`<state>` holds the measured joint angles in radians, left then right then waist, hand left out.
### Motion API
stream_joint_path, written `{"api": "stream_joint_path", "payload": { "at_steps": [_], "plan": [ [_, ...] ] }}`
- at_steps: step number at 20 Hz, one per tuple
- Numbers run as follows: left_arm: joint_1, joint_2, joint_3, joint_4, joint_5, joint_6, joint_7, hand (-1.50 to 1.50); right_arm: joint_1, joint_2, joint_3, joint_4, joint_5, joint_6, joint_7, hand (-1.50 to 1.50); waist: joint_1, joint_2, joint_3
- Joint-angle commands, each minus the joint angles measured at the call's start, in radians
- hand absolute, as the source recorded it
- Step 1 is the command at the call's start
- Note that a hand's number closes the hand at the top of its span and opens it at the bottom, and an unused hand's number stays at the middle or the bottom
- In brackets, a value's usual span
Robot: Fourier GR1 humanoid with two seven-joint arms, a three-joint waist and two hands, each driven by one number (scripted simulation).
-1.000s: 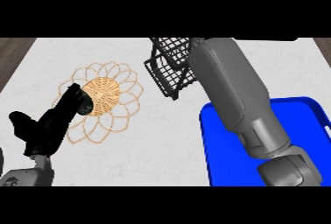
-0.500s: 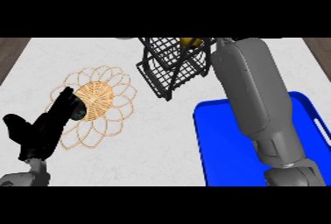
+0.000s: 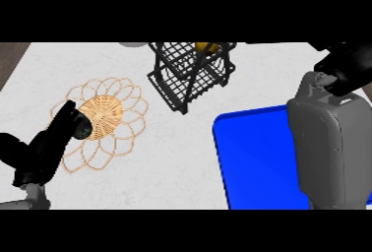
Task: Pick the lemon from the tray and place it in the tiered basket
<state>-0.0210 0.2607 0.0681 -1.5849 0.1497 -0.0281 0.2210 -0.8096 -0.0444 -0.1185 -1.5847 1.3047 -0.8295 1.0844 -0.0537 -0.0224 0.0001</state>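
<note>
The lemon [image 3: 204, 47] sits in the tiered basket [image 3: 190, 74] at twelve o'clock. The right hand [image 3: 350, 66] at two o'clock looks curled, though what it holds cannot be told; the left hand [image 3: 51, 142] rests open at eight. A careless withdrawal could knock the basket over.

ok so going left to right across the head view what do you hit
left hand → woven flower-shaped mat → black tiered basket with the lemon in it → blue tray → right hand

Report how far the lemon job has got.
Looks done: the lemon shows as a yellow patch inside the top of the tiered basket, and none lies on the visible part of the blue tray. In hand: nothing; the right hand holds nothing visible. Left: nothing apparent.
</note>
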Motion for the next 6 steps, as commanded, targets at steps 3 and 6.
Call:
{"api": "stream_joint_path", "payload": {
  "at_steps": [3, 6],
  "plan": [
    [0.018, -0.027, -0.018, -0.039, -0.016, 0.029, 0.027, 0.0, 0.27, -0.048, 0.051, -0.454, -0.038, 0.258, 0.042, -1.5, -0.006, 0.001, 0.001],
    [-0.02, 0.025, 0.036, -0.011, 0.033, -0.022, 0.037, 0.0, 0.378, -0.124, 0.03, -0.63, -0.118, 0.354, 0.051, -1.5, 0.0, 0.007, 0.0]
  ]
}}
